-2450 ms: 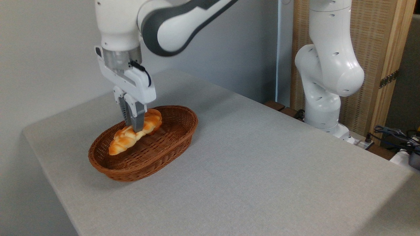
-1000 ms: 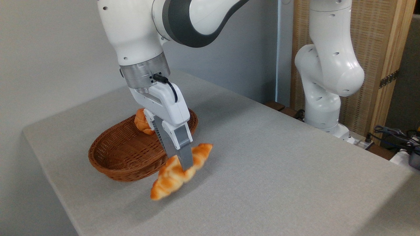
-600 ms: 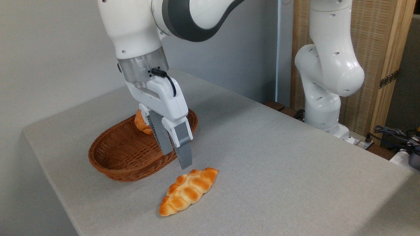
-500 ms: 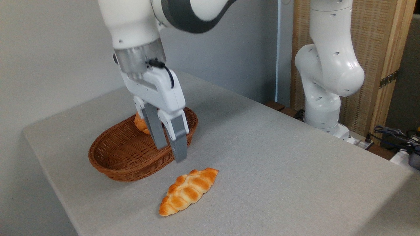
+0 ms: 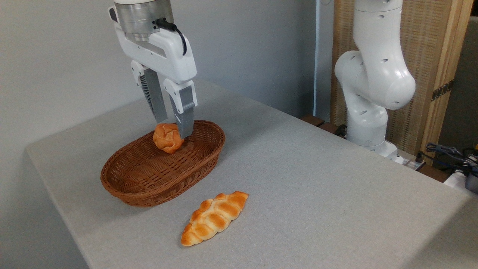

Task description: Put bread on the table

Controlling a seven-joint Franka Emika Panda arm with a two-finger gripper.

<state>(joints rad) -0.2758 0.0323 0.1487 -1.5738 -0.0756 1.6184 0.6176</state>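
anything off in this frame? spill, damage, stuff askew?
Nothing stands out. The bread lies flat and intact on the table, beside the basket. The round bun sits inside it. The gripper is open, empty.

1. A plain pale grey wall [image 5: 56,56] fills the left and rear.
2. A woven panel [image 5: 422,56] in a light wooden frame stands at the right.
3. Dark cables [image 5: 446,151] lie at the right edge.
4. Even, soft light throughout.
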